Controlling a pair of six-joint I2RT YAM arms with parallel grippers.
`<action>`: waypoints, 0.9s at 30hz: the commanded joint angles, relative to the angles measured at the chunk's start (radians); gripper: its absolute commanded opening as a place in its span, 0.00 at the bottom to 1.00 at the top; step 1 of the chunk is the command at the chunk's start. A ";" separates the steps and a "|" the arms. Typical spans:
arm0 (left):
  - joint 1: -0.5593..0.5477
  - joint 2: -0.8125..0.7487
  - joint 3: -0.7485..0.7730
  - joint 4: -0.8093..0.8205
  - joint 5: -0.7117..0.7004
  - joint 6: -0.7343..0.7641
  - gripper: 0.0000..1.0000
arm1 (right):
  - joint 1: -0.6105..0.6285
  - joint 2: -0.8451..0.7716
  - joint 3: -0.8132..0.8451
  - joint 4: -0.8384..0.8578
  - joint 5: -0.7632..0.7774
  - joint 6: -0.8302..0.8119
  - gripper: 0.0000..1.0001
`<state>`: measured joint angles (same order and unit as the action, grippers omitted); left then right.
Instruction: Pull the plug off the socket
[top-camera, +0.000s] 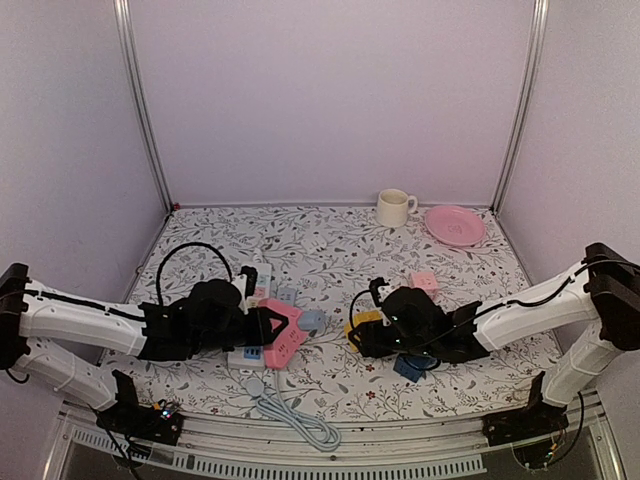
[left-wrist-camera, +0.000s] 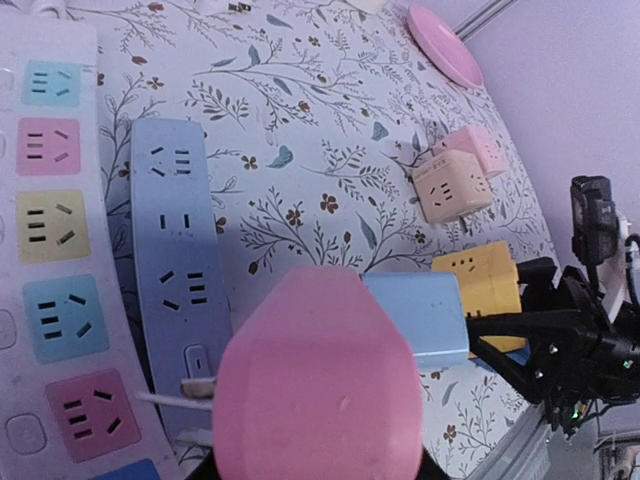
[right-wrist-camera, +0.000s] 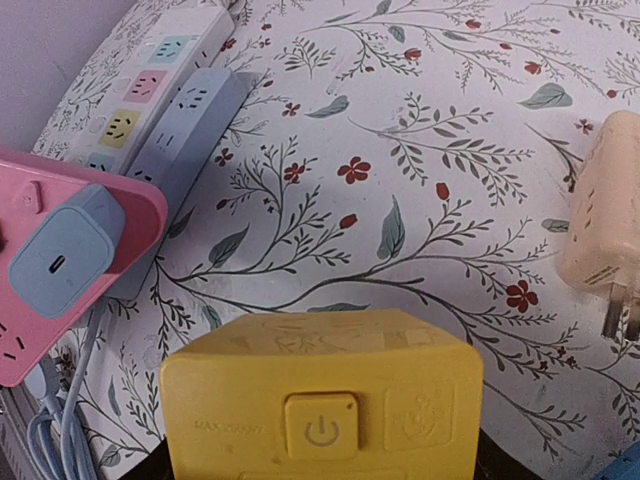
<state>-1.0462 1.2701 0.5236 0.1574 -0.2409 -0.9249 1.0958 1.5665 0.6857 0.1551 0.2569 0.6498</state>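
Observation:
A pink power strip (top-camera: 287, 336) is lifted off the table, with a light blue plug (top-camera: 312, 320) stuck in its end face. My left gripper (top-camera: 266, 326) is shut on this strip. In the left wrist view the strip (left-wrist-camera: 315, 385) fills the foreground and hides the fingers, with the plug (left-wrist-camera: 420, 315) just beyond it. My right gripper (top-camera: 368, 336) is shut on a yellow cube socket (top-camera: 362, 322), a short gap to the right of the plug. The cube (right-wrist-camera: 320, 395) fills the right wrist view's bottom. The strip (right-wrist-camera: 110, 225) and plug (right-wrist-camera: 65, 245) show at its left.
A white strip with coloured sockets (left-wrist-camera: 50, 250) and a pale blue strip (left-wrist-camera: 175, 260) lie under the left arm. A beige cube adapter (right-wrist-camera: 605, 230), a pink cube (top-camera: 424, 282) and a blue cube (top-camera: 408, 368) lie around the right gripper. A cream mug (top-camera: 393, 208) and a pink plate (top-camera: 455, 225) stand at the back.

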 joint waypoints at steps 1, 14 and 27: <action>-0.002 -0.035 -0.006 0.070 -0.009 0.022 0.00 | -0.015 0.041 0.059 -0.010 -0.041 0.043 0.16; -0.009 -0.037 0.001 0.090 -0.002 0.038 0.00 | -0.016 0.021 0.098 -0.082 -0.027 0.048 0.55; -0.025 -0.011 0.020 0.103 0.003 0.049 0.00 | -0.017 -0.033 0.086 -0.108 -0.005 0.059 0.83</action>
<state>-1.0561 1.2552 0.5224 0.1974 -0.2367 -0.8894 1.0851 1.5646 0.7597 0.0536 0.2310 0.6991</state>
